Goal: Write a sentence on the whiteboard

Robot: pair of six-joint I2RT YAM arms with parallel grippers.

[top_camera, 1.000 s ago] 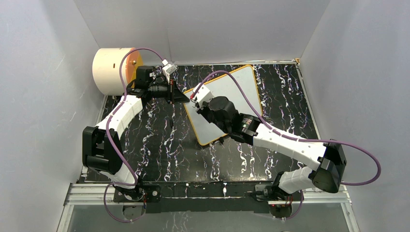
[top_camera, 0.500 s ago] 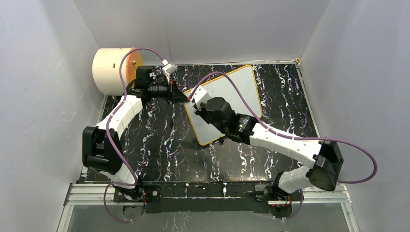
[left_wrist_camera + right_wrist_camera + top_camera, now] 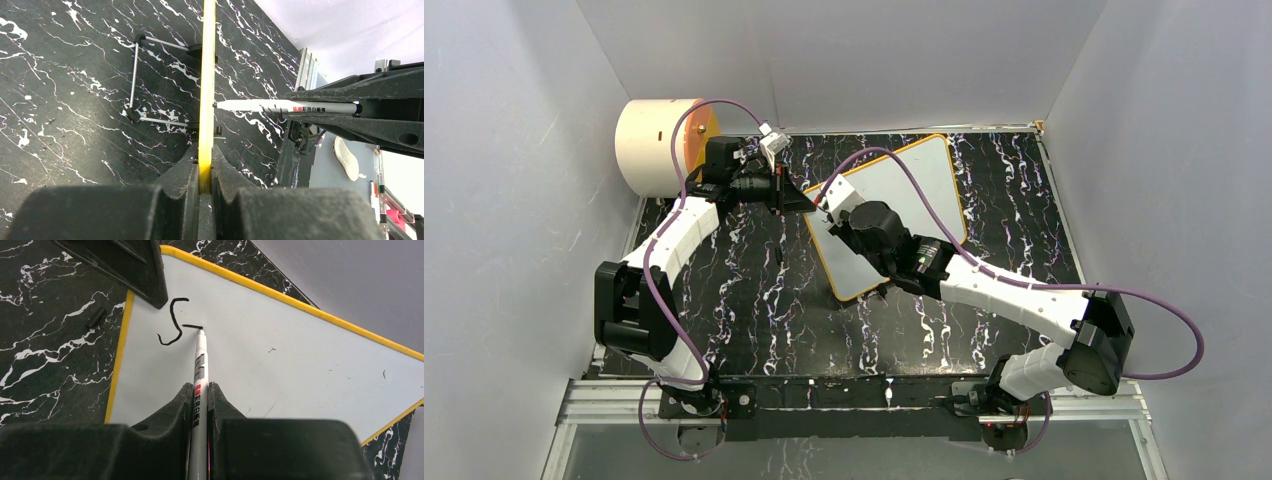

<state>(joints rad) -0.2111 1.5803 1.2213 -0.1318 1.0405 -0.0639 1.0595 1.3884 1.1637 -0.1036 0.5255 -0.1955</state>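
The whiteboard (image 3: pixel 934 165), white with a thin orange-yellow frame, is tilted on the black marbled table. My left gripper (image 3: pixel 807 203) is shut on its left frame edge. In the left wrist view, the yellow edge of the whiteboard (image 3: pixel 206 75) runs up from between the left gripper (image 3: pixel 205 167). My right gripper (image 3: pixel 200 390) is shut on a grey marker (image 3: pixel 200 360), and the marker's tip touches the whiteboard (image 3: pixel 290 355). The tip is at the end of a short stroke right of a black S-shaped mark (image 3: pixel 173 322). The marker (image 3: pixel 270 106) meets the board tip-first.
A cream cylinder with an orange face (image 3: pixel 659 145) lies at the back left corner. A small black cap (image 3: pixel 95 318) lies on the table left of the board. The board's wire stand (image 3: pixel 134 75) rests on the table behind it. Grey walls close three sides.
The right arm has shifted slightly left over the board with the marker. The left arm and the board have not moved.
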